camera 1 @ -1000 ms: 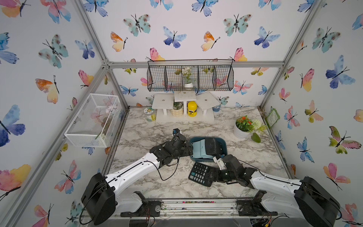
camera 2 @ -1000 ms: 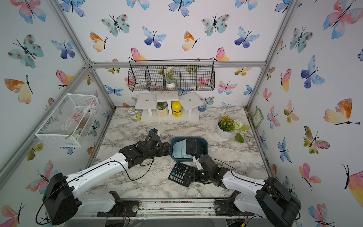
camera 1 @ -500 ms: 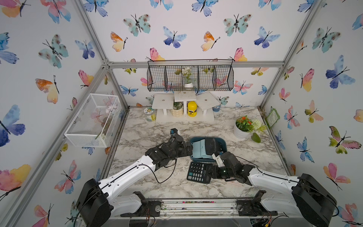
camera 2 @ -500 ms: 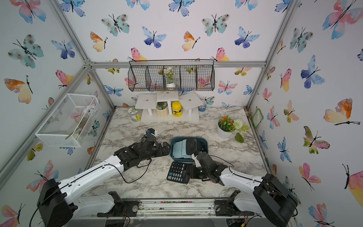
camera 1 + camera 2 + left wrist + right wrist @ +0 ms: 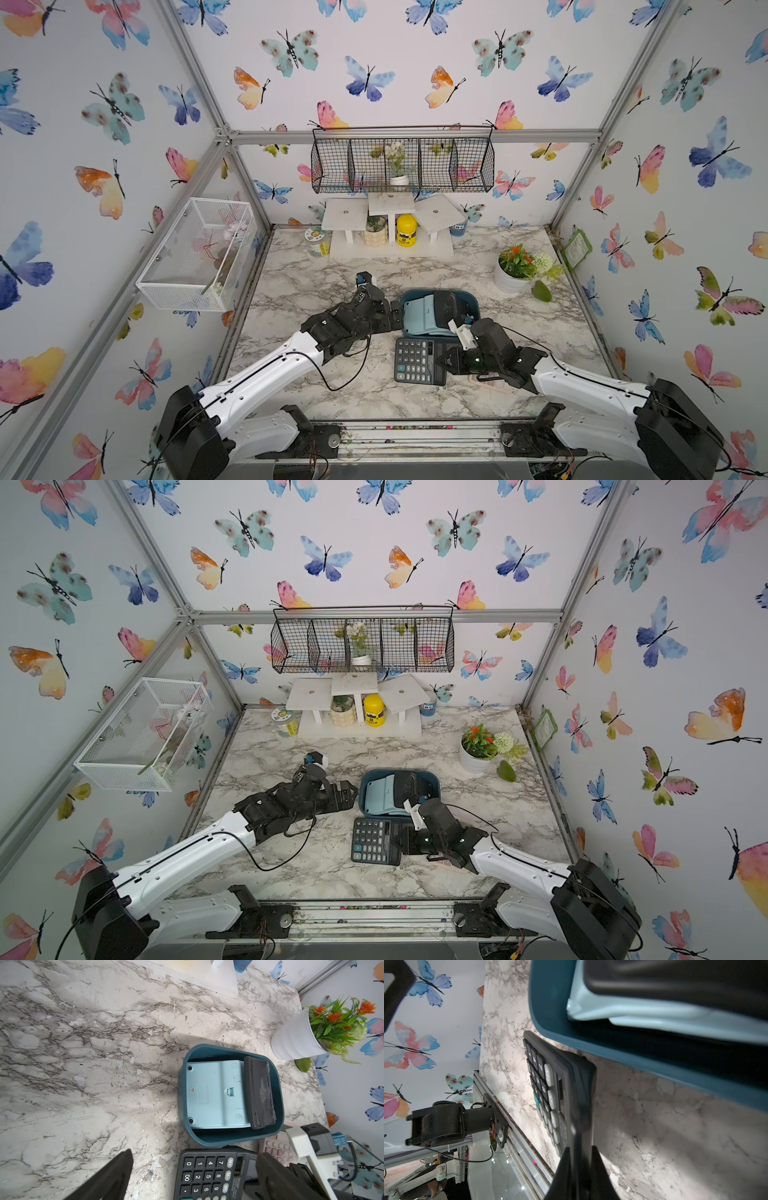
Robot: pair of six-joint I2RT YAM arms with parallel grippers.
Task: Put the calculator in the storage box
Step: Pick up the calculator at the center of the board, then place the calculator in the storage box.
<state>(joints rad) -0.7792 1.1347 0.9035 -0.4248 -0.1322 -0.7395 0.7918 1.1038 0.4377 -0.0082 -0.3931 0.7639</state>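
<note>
Black rectangular plastic calculator (image 5: 417, 365), pinched at its display end by right gripper (image 5: 580, 1155), is best lifted over shallow teal plastic storage box (image 5: 218, 1138) wall; left gripper (image 5: 395, 319) is held wide.

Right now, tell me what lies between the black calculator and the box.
Nothing: the black calculator lies right beside the box's near wall, with at most a sliver of table between, seen in the left wrist view.
</note>
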